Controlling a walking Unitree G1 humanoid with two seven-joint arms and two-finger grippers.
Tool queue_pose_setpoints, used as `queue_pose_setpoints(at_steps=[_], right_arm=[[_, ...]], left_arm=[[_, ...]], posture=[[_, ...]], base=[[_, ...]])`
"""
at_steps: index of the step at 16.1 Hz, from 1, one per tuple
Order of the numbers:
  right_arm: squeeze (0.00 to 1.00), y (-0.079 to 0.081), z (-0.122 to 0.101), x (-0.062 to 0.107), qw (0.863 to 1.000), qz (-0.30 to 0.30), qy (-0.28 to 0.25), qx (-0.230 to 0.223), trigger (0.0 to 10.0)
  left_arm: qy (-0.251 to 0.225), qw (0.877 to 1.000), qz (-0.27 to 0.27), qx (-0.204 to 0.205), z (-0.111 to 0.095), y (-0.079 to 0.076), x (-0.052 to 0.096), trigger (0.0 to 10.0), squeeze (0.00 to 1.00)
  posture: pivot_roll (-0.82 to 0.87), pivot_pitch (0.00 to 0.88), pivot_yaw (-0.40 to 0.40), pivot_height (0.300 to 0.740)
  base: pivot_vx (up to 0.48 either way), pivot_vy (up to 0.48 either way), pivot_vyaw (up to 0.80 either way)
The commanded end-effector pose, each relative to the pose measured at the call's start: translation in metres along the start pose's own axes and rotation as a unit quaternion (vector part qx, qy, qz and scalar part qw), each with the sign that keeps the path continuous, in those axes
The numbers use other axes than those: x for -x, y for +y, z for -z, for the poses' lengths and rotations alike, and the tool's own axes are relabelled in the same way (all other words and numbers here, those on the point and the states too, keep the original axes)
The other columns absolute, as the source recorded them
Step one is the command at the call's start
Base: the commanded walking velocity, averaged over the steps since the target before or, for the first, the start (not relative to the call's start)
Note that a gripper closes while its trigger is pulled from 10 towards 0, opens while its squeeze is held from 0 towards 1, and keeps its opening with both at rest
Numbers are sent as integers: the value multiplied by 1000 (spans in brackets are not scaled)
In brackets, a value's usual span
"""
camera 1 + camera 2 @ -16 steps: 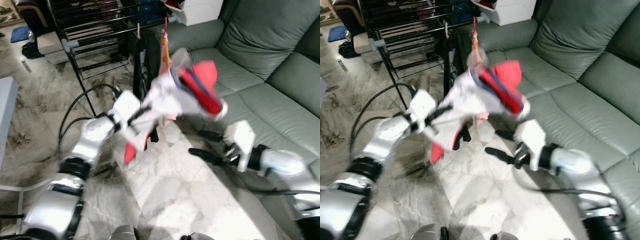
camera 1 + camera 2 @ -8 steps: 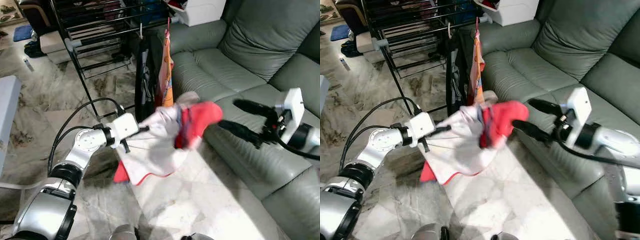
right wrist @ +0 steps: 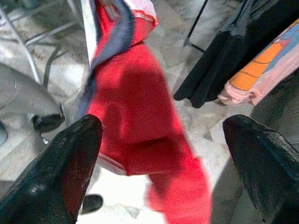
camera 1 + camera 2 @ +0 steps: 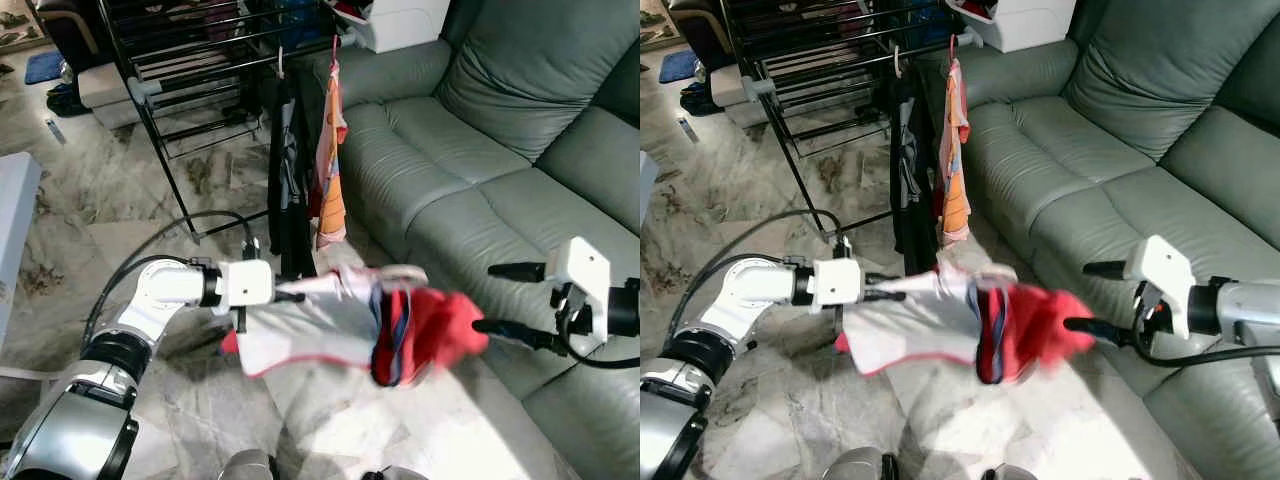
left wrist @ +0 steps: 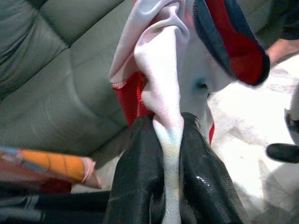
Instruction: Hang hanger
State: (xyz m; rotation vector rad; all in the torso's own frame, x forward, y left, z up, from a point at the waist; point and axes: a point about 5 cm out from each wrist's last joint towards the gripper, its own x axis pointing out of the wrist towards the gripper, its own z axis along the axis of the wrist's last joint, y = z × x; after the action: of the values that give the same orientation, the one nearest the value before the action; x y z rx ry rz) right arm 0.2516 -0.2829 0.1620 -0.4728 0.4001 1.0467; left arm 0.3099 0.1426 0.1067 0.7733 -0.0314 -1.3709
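A grey sofa [image 4: 520, 150] fills the right, with a black drying rack [image 4: 190, 60] far left. A white-and-red garment [image 4: 340, 325] is held mid-scene, pinched by the left gripper [image 5: 170, 140]. The right gripper [image 3: 159, 154] is spread wide beside its red sleeve.

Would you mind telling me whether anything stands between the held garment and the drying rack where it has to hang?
The left gripper holds the white and red garment. Between it and the black drying rack hang a dark garment and an orange one, partly blocking the near rail.
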Motion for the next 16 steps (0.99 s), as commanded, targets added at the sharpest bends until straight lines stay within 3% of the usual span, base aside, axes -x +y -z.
queue_pose_setpoints(at_steps=[1,3,6,7,8,12,14,16], right_arm=[[0,-2,-3,-1,1000,-17,7,21,10000],[0,-2,-1,-10,999,-41,9,23,9569],[0,-2,3,-26,995,-73,26,54,10000],[0,-3,2,-33,994,-81,27,66,7529],[0,-5,2,-38,993,-79,32,84,0],[0,-13,5,-43,986,-77,66,136,0],[0,-22,11,-44,975,-58,101,187,0],[0,-27,9,-47,976,-39,90,193,0]], left_arm=[[-22,999,0,-24,-10,6,1,0,0],[-38,999,8,-30,-16,5,-4,0,0],[-58,998,9,-37,-25,10,-8,0,0],[-64,997,6,-37,-27,12,-9,0,0],[-65,997,5,-37,-28,13,-8,0,0],[-60,997,-7,-40,-28,18,-5,0,0],[-57,997,-35,-40,-29,27,-3,0,0],[-55,995,-60,-53,-30,33,-3,0,0]], posture=[[-97,17,26,740],[-95,10,26,740],[-92,2,25,740],[-91,0,24,740],[-91,0,24,740],[-85,0,19,740],[-85,0,19,740],[-93,0,16,740]], base=[[0,0,0],[0,0,0],[0,0,0],[0,0,0],[0,0,0],[0,0,0],[0,0,0],[0,0,0]])
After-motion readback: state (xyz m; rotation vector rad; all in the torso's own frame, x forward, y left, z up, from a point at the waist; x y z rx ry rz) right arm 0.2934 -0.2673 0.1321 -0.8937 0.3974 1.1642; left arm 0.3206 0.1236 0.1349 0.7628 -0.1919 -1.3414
